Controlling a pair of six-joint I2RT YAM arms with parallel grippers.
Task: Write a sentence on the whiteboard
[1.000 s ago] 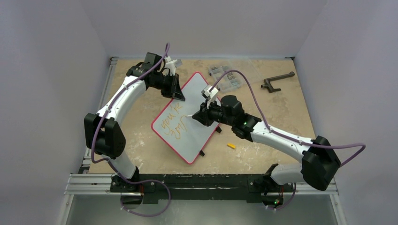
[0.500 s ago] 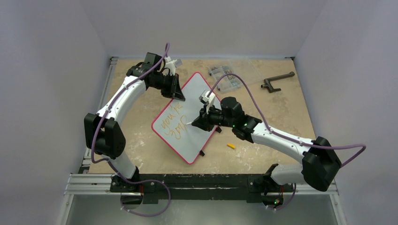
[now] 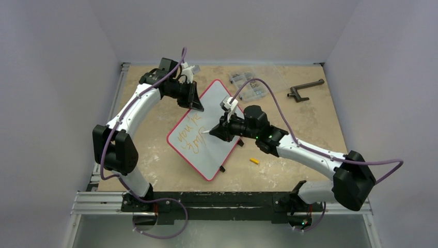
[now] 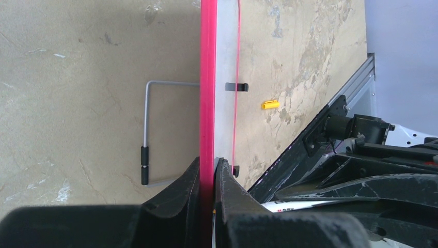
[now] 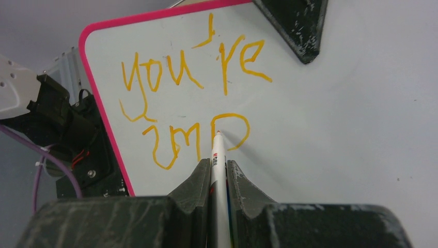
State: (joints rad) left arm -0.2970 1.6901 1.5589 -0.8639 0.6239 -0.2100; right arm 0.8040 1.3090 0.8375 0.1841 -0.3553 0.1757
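Two arms: both busy at the whiteboard (image 3: 214, 155), which sits mid-table between them with one corner pointing away from the bases.
Left gripper (image 4: 212, 165): fingers pressed together on the board's red rim at its far-left edge, steadying it; this wrist view sees the board edge-on.
Right gripper (image 5: 218, 165): clamped on a white marker (image 5: 218, 152), whose tip meets the board at the last loop of the second line.
Sentence (image 5: 225, 72): orange-yellow, in slanted lines near the board's left corner. "you're" is complete on top; below it are three or four letters I cannot read for certain.
Done: one word and part of a second.
Left: the rest of that word and, I judge, more words; most of the white surface is bare.
Nearby: a small yellow piece (image 3: 253, 160), perhaps the cap, lies on the table just right of the board.
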